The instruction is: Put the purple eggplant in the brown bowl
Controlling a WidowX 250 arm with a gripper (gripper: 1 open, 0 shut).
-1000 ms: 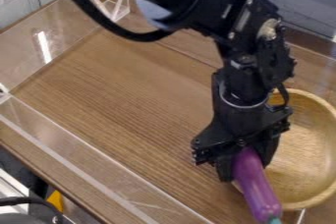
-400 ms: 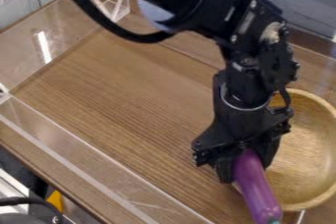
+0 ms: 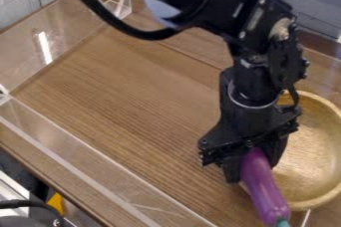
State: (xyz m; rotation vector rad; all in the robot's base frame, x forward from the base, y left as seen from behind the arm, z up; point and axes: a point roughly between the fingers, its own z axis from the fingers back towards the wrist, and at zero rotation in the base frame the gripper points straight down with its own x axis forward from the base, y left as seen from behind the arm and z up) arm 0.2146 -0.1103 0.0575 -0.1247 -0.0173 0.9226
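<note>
The purple eggplant (image 3: pixel 264 193) hangs at a slant near the bottom right, its upper end clamped in my black gripper (image 3: pixel 246 162), which is shut on it and points straight down. Its lower end reaches past the near rim of the brown bowl (image 3: pixel 317 143), a round light-wood bowl at the right edge of the view. My gripper stands just left of the bowl's hollow, over its left rim. The eggplant's stem end is its lower end.
A wooden tabletop (image 3: pixel 120 102) is bordered by a clear plastic wall (image 3: pixel 54 42) at the left and front. The black arm (image 3: pixel 200 2) reaches in from the top. The table's front edge runs diagonally at bottom left.
The arm has shifted very slightly to the right with the eggplant; otherwise the scene is the same.
</note>
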